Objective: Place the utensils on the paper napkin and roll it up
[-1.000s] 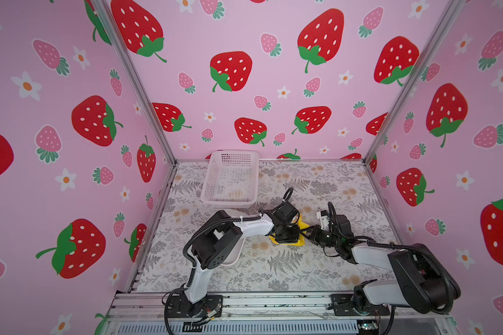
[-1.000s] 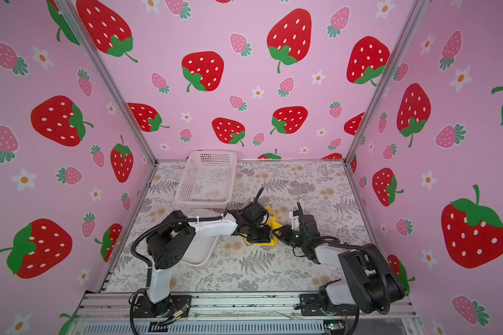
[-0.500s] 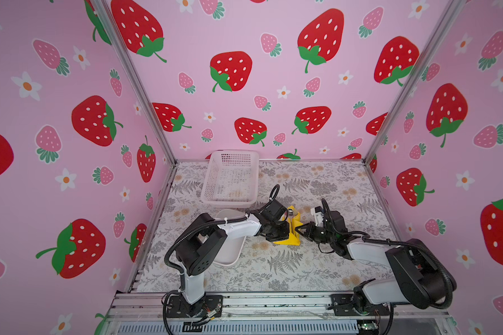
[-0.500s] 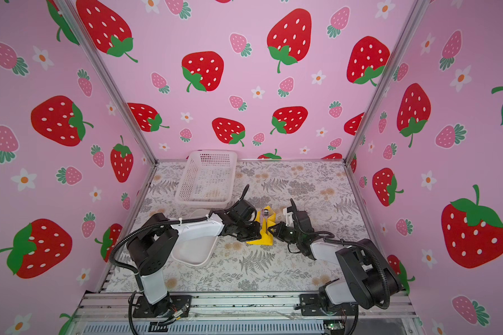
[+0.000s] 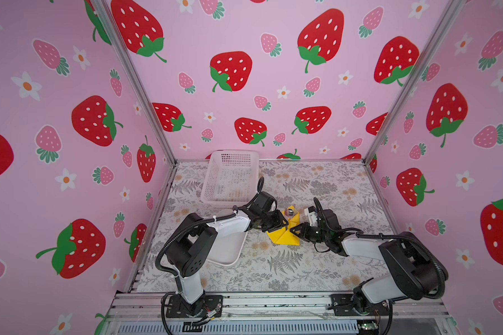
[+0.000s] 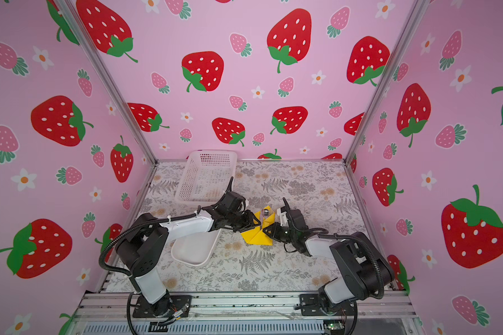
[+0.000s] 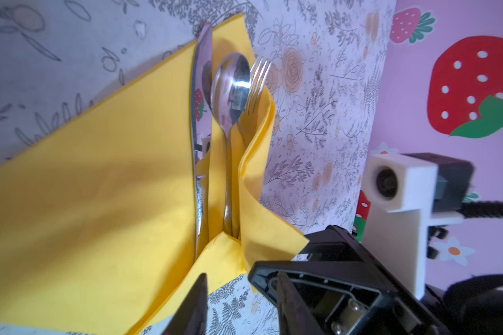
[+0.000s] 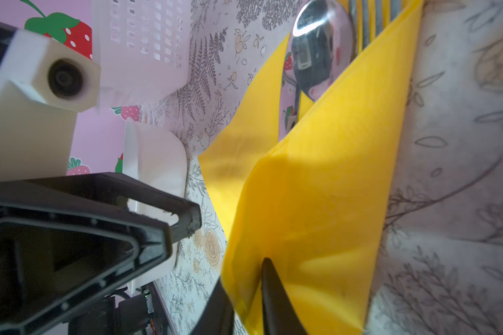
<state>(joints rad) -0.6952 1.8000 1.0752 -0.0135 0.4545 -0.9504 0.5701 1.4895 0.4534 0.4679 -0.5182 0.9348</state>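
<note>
Left wrist view first: the left jaws sit at the near corner of the paper napkin [image 7: 99, 188]; their two black fingers [image 7: 196, 307] stand clearly apart, and in the gap I see only bare desk [image 7: 317, 116] and a yellow edge, nothing gripped. Right wrist view: the right jaws are nearly together, their fingers [image 8: 276, 304] on either side of a fold at the napkin's edge; whether they press it or merely straddle it I cannot tell.

Moving outward, the utensils [image 7: 230, 174] lie side by side in the napkin's crease; knife [image 7: 199, 101], then spoon [image 7: 233, 78], then fork [image 7: 259, 75]. The knife and fork tips poke out past the yellow edges; a bottom corner is turned up over the handle ends; one side flap stands loosely over the fork's neck, and the wider flap lies flat beside the knife.

Both top views show the napkin as a pointed yellow bundle at mid-desk, with the left jaws at its left edge and the right jaws at its right. A white tray [image 5: 227, 249] sits partly under the left arm, near the napkin; a white mesh basket [image 5: 230, 174] stands farther back.
</note>
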